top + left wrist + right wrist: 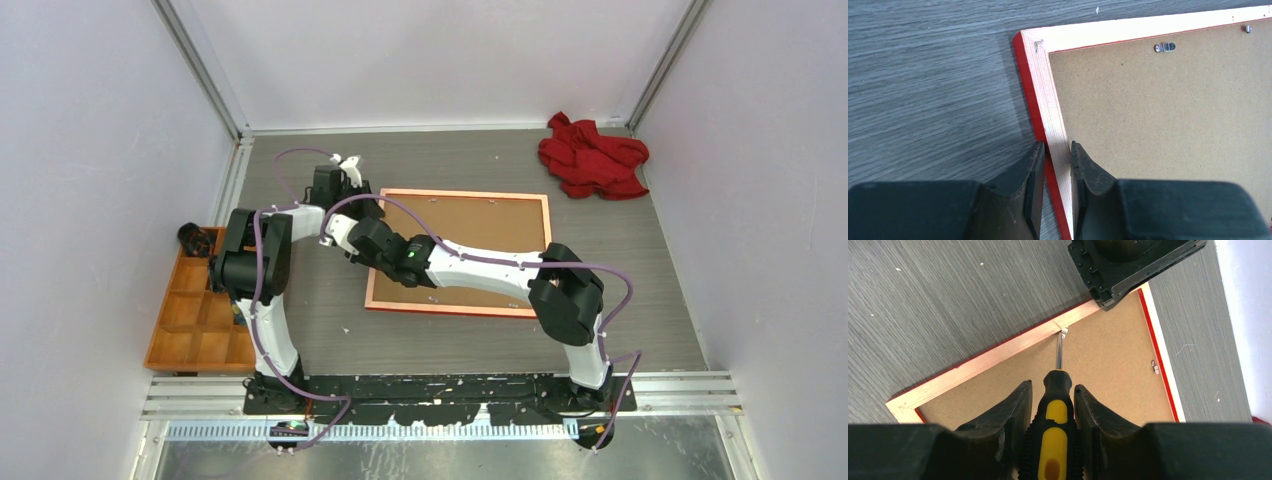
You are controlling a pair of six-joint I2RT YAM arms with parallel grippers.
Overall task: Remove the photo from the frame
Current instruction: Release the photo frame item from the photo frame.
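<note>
We see the frame (460, 193) lying face down on the worktop (923, 75), with its brown backing board (1098, 365) facing up. The left pincer (1057, 147) is clamped narrowly across the frame's side rail, near a corner. The right pincer (1053, 387) grips a black-and-yellow screwdriver (1056, 412), whose tip meets the frame's inner edge at the backing board.

Bright, even, diffuse light fills all three views. The overhead view is sharp, with only soft shadows under the arms (480, 265) on the bench (660, 300). In the left wrist view the frame (1054, 115) throws a faint shadow leftward, its top rim nearly washed out.
</note>
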